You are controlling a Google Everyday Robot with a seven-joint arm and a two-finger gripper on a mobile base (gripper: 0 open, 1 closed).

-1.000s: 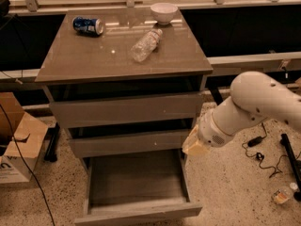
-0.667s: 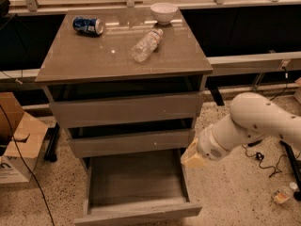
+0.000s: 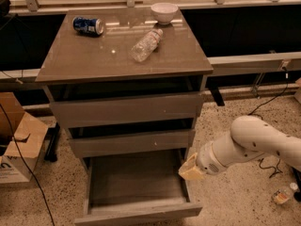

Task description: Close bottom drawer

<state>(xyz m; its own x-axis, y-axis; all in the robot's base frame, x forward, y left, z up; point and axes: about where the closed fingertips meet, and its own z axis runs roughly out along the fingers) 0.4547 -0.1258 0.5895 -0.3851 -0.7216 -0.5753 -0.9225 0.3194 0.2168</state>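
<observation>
The wide grey-brown wood-grain bottom drawer [image 3: 136, 180] stands pulled out below the bench's [image 3: 94, 55] front edge. The pale yellowish end effector [image 3: 190, 168] hangs beside the drawer's right side; how wide it is I cannot tell. This looks like the approach: next, reach the drawer's front and push inward.

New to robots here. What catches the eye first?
The bottom drawer stands pulled out at the foot of the cabinet. A white arm reaches in from the right, its gripper at the drawer's right side. On top sit a blue can, a clear bottle and a white bowl.
</observation>
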